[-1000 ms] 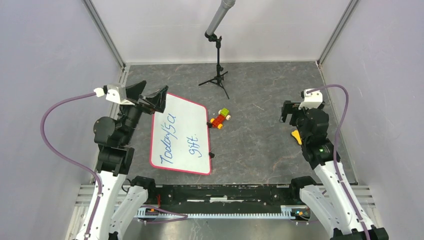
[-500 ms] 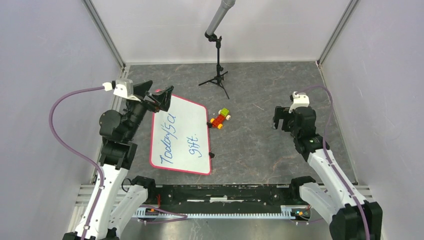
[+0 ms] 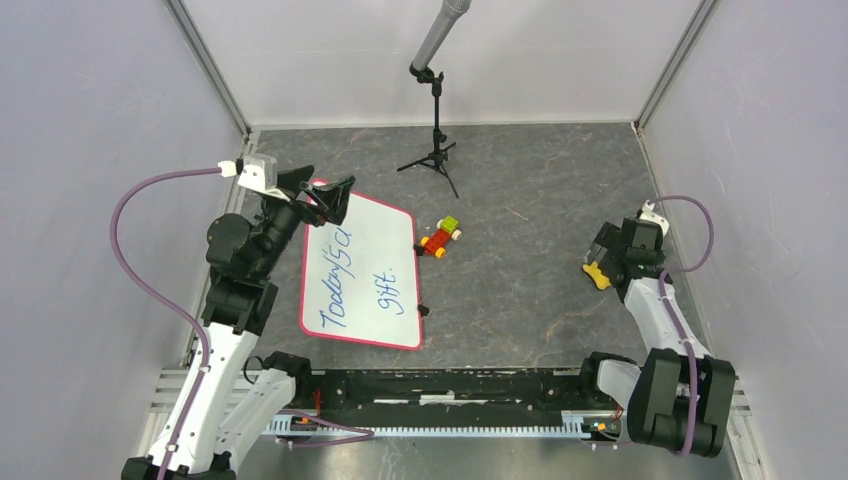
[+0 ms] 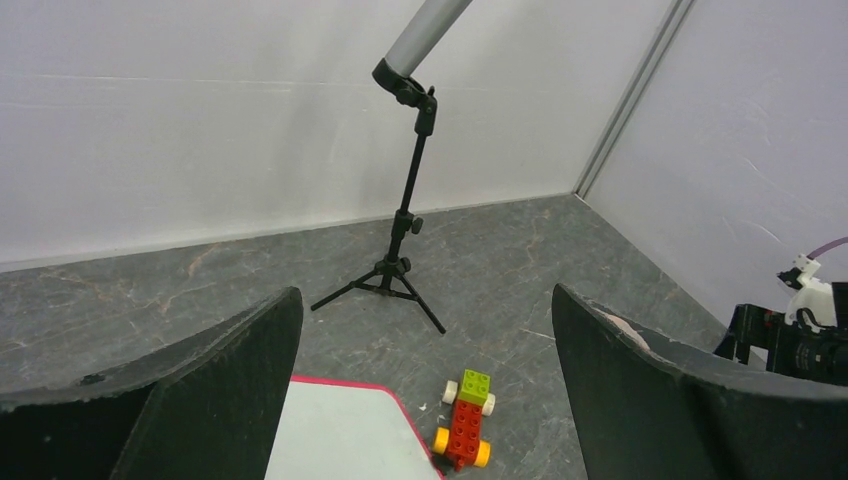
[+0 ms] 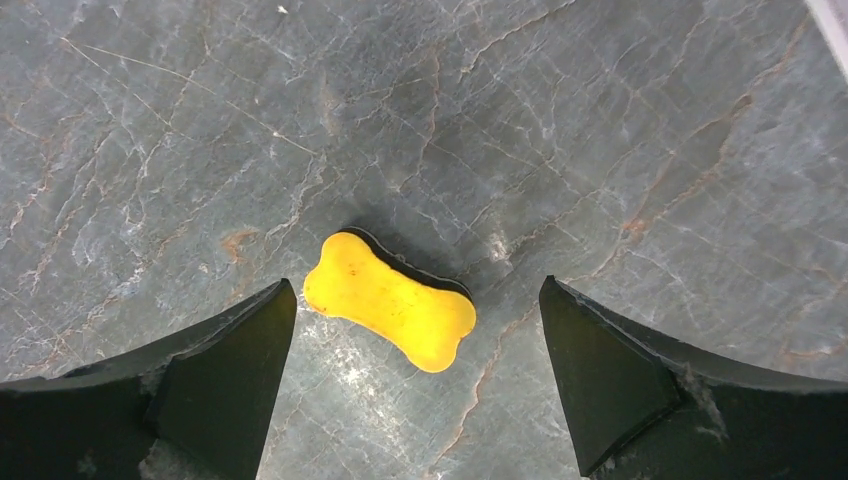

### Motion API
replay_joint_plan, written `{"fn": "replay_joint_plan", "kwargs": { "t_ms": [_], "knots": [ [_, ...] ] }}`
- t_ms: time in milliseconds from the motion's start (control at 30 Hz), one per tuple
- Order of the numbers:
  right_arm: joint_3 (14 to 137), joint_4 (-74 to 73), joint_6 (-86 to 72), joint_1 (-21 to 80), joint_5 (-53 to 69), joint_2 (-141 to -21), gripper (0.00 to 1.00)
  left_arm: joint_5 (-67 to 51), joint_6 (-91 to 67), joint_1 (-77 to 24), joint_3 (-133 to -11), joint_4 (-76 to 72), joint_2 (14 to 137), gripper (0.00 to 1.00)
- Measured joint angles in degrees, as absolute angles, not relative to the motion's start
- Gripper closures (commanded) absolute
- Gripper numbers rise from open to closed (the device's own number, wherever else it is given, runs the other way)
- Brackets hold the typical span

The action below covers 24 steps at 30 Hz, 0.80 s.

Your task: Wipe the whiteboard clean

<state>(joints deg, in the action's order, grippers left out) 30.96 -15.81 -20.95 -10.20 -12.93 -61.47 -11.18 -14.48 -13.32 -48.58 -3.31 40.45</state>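
The whiteboard (image 3: 360,275) lies flat on the grey stone-patterned table (image 3: 520,320). Its pink-red rim shows all round, and blue handwriting runs along its length. On its right long edge sit two small dark bits, which look like clips (image 3: 423,310), though they are too small from above to be sure.

The left gripper (image 3: 318,195) hangs over the board's far left corner, its two fingers spread wide with nothing between them. From the left wrist view the board's red-edged far right corner (image 4: 340,440) shows.

Just beside the board's far right corner stands a little brick car (image 3: 441,238) in red and green with yellow wheels. Beyond the board's far edge rises a microphone stand (image 3: 437,120) on a black tripod.

Well off to the board's right, the right gripper (image 3: 603,255) points down at a yellow bone-shaped eraser (image 5: 390,312). The jaws gape wide on either side of it and touch nothing. The eraser lies flat on the table.
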Motion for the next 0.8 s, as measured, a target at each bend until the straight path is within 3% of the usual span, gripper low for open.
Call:
{"fn": "replay_joint_plan", "kwargs": {
  "t_ms": [433,800],
  "knots": [
    [29.9,-9.3,-20.8,-15.1,2.5,-70.4,0.02,-12.6,-14.5,-14.4,-48.7,-3.1,40.5,0.00],
    [25.2,-8.1,-21.2,-14.4,7.4,-66.2,0.02,-12.6,-14.5,-14.9,-48.7,-3.1,40.5,0.00]
  ]
}}
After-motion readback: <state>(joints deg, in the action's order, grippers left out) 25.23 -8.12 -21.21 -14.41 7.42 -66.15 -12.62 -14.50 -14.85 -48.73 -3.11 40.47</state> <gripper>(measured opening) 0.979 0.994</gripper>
